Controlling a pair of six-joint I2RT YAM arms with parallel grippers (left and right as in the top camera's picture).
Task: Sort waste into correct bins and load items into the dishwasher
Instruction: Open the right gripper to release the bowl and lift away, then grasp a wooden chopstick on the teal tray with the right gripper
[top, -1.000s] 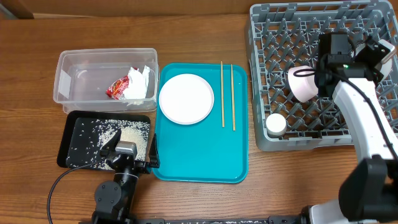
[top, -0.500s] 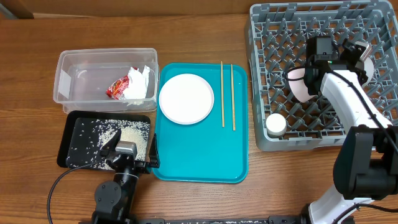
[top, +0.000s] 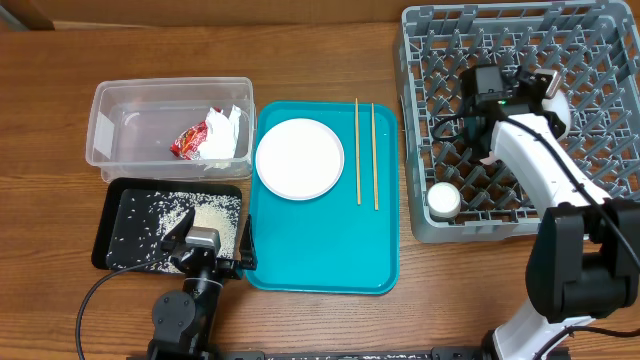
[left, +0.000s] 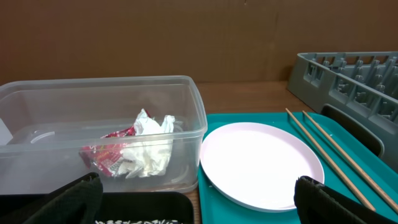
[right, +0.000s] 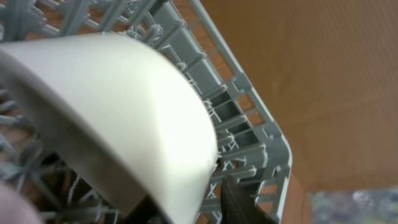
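On the brown wooden worktop (top: 150, 40) the grey dish rack (top: 440, 50) lies beneath the right tool (top: 545, 90), whose state I cannot tell; a pale bowl (right: 124, 112) sits close against it, above the pegs. Seating it well probably means tipping it on edge between peg rows, clear of the white cup (top: 443, 200) left of the tool, releasing only once it leans steady. The left tool (left: 198, 186) rests fingers apart, the plate (left: 261, 162) just ahead.

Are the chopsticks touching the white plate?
Apart. The overhead view shows a strip of teal tray between the plate and the nearer chopstick.
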